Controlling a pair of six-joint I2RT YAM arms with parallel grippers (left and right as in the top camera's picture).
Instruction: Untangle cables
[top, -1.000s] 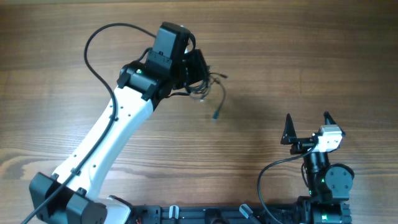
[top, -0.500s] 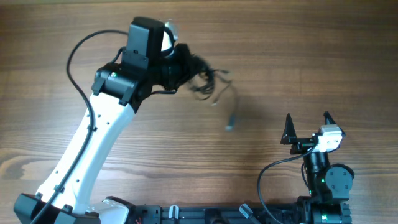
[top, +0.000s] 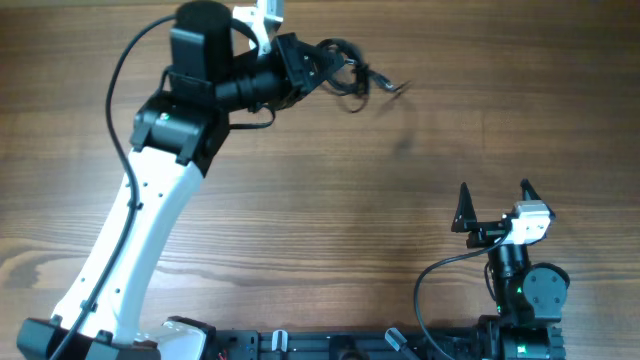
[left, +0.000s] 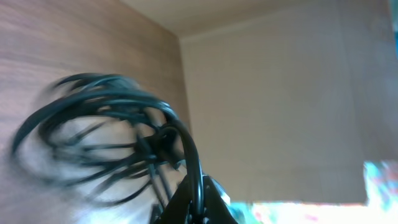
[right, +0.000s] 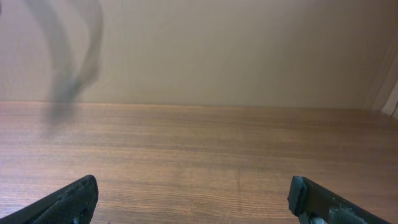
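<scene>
Up at the far end of the brown wood-grain desk (top: 330, 220), the left pincer (top: 310, 62) is clamped tight on the tangle of thin black cables (top: 345, 72). The loops bunch right at its tip, and one strand pokes out to the right, ending in a small plug (top: 400, 86). From overhead I cannot tell whether the bundle touches the desk. The long white left arm (top: 140, 230) slants up from the near-left corner to reach it. A thicker black wire (top: 117, 80) arcs along the arm's outer side, well away from the tangle.

In the left wrist view the cables (left: 99, 124) fill the left half as blurred dark rings, one thicker loop curving down into the closed pincer (left: 198, 202) at the bottom edge. Behind them are the wood on the left and a plain beige wall (nothing else crowds the bundle).

Over on the near-right side, the right pincer (top: 495, 200) stands spread wide, holding nothing, well apart from the cables with bare desk between. Another black wire (top: 425, 285) loops beside its base. From its own camera the two dark fingertips (right: 71, 200) sit at the bottom corners, with open desk ahead and a beige wall beyond. A blurred grey streak (right: 68, 62) hangs at the upper left, too smeared to tell what it is.
</scene>
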